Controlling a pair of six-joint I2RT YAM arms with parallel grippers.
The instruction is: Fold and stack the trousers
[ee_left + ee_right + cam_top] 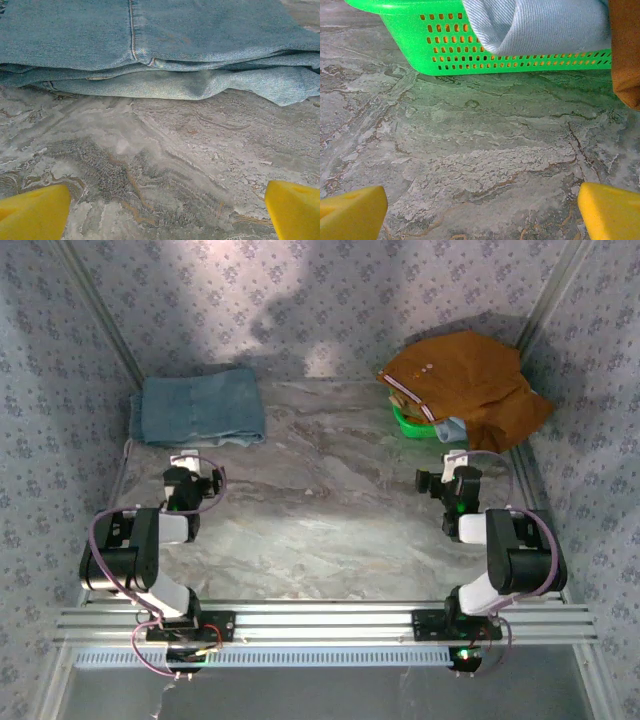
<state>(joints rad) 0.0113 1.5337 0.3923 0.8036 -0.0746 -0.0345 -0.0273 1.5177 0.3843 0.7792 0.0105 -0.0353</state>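
Your rust-orange trousers (470, 385) heaped over the green basket (470, 50) at the table's (330, 500) far right corner, your left gripper (165, 210) spread wide and empty before the folded denim pair (150, 50), your right gripper (482, 210) likewise wide apart, holding nothing, facing the basket

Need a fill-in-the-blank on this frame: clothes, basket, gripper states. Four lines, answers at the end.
1. The rust-orange cotton trousers lie heaped over a ____ perforated plastic basket.
2. The folded grey-blue denim pair sits at the far ____ corner of the marble-patterned table.
3. The left gripper and right gripper are both ____, holding nothing.
4. A pale sky-blue garment spills over the rim of the ____.

Answers: green; left; open; basket
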